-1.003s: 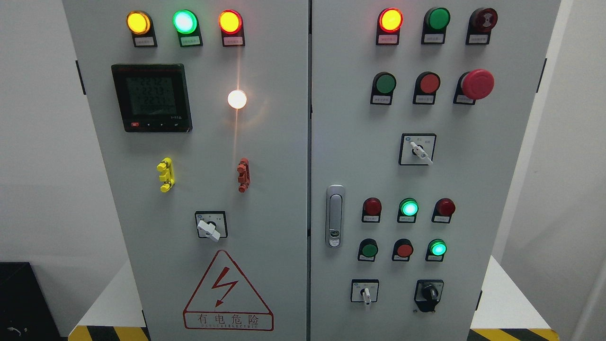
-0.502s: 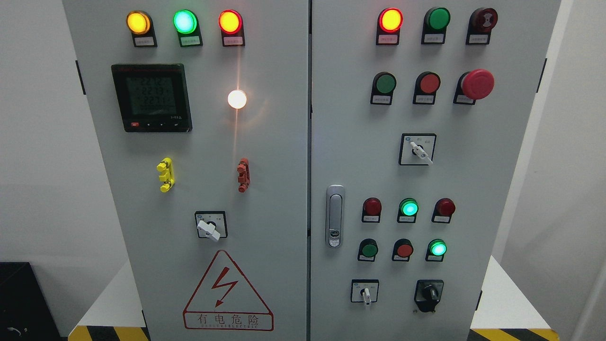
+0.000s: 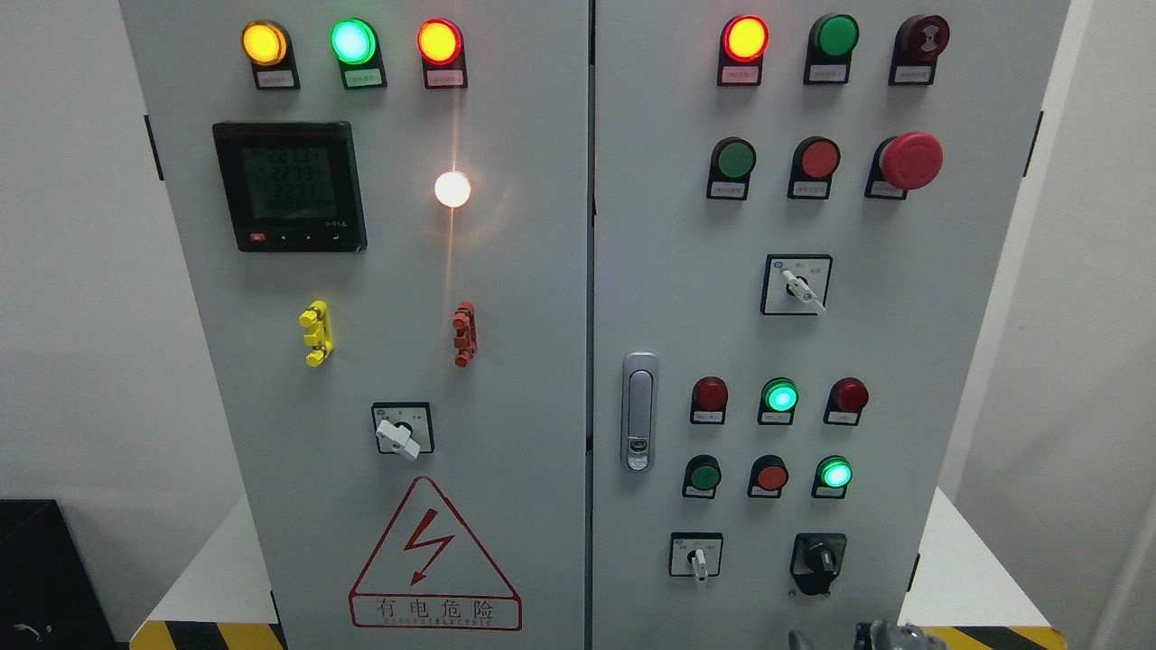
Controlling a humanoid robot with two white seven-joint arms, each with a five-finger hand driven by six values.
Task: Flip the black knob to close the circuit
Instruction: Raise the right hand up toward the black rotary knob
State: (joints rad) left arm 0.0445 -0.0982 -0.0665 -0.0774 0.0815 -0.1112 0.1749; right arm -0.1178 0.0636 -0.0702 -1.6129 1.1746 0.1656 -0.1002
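On the left door of the grey steel cabinet (image 3: 524,298) you see three lit round lamps along the top, amber, green and red, above a black square digital meter (image 3: 289,186) and a glowing white lamp (image 3: 452,189). Below these sit a yellow plastic clip (image 3: 316,333) and a red plastic clip (image 3: 464,333), then a white-handled rotary switch (image 3: 401,433) over a red triangular lightning warning sign (image 3: 434,555).

At the door seam you find a silver metal latch handle (image 3: 639,411).

On the right door, a large red mushroom-shaped emergency button (image 3: 910,161) stands at the upper right. The black rotary knob (image 3: 819,559) sits in its black housing at the lower right of this door, just right of a small white-handled selector switch (image 3: 696,557) and below a lit green lamp (image 3: 835,473).

Directly beneath that knob, at the bottom edge, the grey metal tips of a robot hand (image 3: 890,636) show, apart from the knob. You cannot tell whether its fingers are open or closed, nor which arm it belongs to.
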